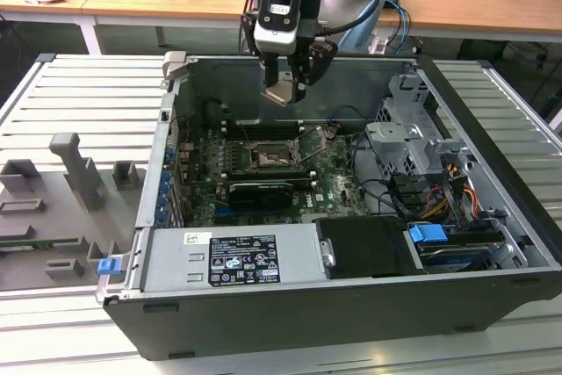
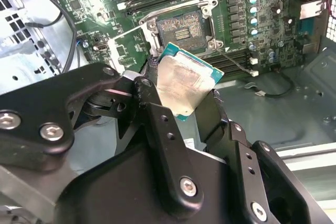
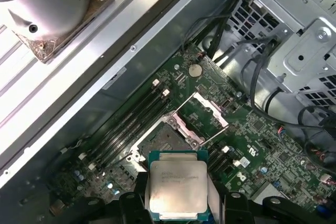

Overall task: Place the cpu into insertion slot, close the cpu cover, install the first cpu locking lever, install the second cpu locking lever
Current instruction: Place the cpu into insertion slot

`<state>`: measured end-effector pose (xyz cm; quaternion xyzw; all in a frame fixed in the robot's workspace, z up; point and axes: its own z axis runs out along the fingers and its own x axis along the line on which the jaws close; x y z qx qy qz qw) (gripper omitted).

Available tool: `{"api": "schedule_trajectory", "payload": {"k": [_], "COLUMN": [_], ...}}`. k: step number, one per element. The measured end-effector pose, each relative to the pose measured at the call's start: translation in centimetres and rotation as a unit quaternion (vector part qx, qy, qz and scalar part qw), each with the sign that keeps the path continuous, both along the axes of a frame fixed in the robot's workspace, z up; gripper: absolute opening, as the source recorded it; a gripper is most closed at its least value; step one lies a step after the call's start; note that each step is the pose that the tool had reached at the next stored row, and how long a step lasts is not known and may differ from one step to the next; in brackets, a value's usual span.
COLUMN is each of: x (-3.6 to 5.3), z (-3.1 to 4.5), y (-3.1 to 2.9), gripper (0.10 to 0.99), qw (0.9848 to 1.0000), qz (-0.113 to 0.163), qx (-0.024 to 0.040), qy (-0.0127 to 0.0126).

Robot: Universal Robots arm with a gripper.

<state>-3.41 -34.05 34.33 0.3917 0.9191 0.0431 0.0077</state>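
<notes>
the cpu is held clamped, tilted, in the pincer above the opened case. the insertion slot is seen uncovered below the pincer, with the cpu cover raised beside it.

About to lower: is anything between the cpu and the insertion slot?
Nothing visible. The gripper holds the cpu above the board; the insertion slot lies bare, its cpu cover swung open beside it.

cpu pale silver-grey, teal rim; circuit board green; tool black.
</notes>
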Motion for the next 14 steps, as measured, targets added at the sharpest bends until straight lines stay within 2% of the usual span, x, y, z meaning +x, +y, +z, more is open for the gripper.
{"api": "schedule_trajectory", "payload": {"k": [4,14], "x": [0.00,0.00], "z": [-0.09,-0.61], "y": [0.01,0.00], "gripper": [0.529,0.529], "qw": [0.9997,0.9996], "qz": [-0.025,-0.028], "qx": [0.0000,-0.0002], "qy": [0.0000,0.0003]}}
